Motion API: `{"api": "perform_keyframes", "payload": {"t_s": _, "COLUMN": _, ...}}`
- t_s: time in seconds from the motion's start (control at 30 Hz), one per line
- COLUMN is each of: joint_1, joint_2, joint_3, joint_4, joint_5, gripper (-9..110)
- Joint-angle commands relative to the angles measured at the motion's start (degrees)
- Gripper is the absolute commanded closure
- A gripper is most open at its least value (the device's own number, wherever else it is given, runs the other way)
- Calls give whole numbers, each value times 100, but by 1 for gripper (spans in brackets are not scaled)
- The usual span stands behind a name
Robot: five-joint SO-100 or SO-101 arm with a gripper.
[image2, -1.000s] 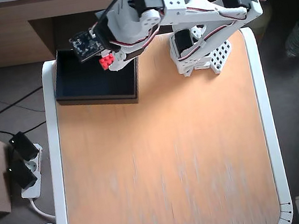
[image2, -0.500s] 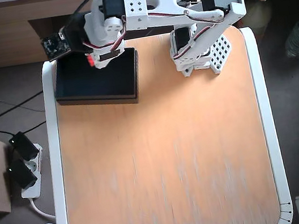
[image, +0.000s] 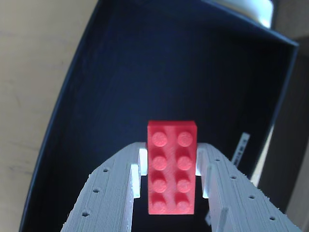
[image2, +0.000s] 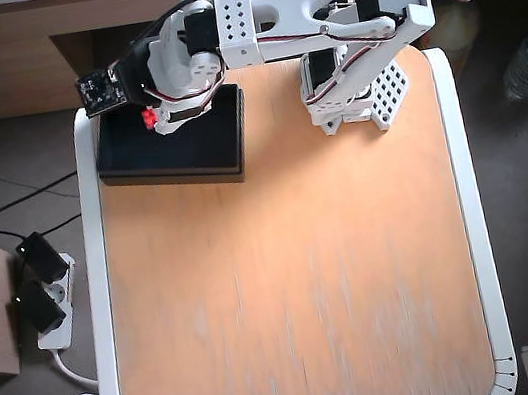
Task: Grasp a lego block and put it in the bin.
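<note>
- The step in hand looks like the end of the carry: the lego block (image: 172, 166) is held above the bin (image2: 192, 159), and releasing it is what remains.
- In the wrist view the fingers (image: 104, 193) pinch the lego block by its two long sides, studs facing the camera, with the bin's dark floor filling the view behind it.
- In the overhead view the block (image2: 147, 120) shows as a small red spot under the arm's wrist, over the bin's interior near its far wall and toward its left end.
- The bin sits at the far left corner of the counter (image2: 299, 283), its left wall close to the counter's left edge; the arm's base (image2: 353, 91) stands near the far edge, to the right of the bin.
- How high the block hangs over the bin floor cannot be told from either view.
- The next move, as I judge it, calls only for spreading the fingers; the block is well inside the walls, so no sideways shift seems needed, though lowering a little first would limit bouncing.
- The rest of the counter carries nothing else for the task.
</note>
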Motion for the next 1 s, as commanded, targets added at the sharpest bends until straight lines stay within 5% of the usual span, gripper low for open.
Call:
{"api": "perform_keyframes", "payload": {"t_s": 0.0, "joint_1": 0, "joint_2": 44, "joint_3": 132, "joint_4": -457, "joint_5": -62, "gripper": 101}}
{"api": "perform_keyframes", "payload": {"t_s": 0.3, "joint_1": -97, "joint_2": 53, "joint_3": 352, "joint_4": -642, "joint_5": -79, "gripper": 101}}
{"api": "perform_keyframes", "payload": {"t_s": 0.63, "joint_1": 0, "joint_2": 343, "joint_3": 334, "joint_4": -633, "joint_5": 193, "gripper": 79}}
{"api": "perform_keyframes", "payload": {"t_s": 0.97, "joint_1": -334, "joint_2": 1459, "joint_3": 325, "joint_4": -439, "joint_5": -62, "gripper": 81}}
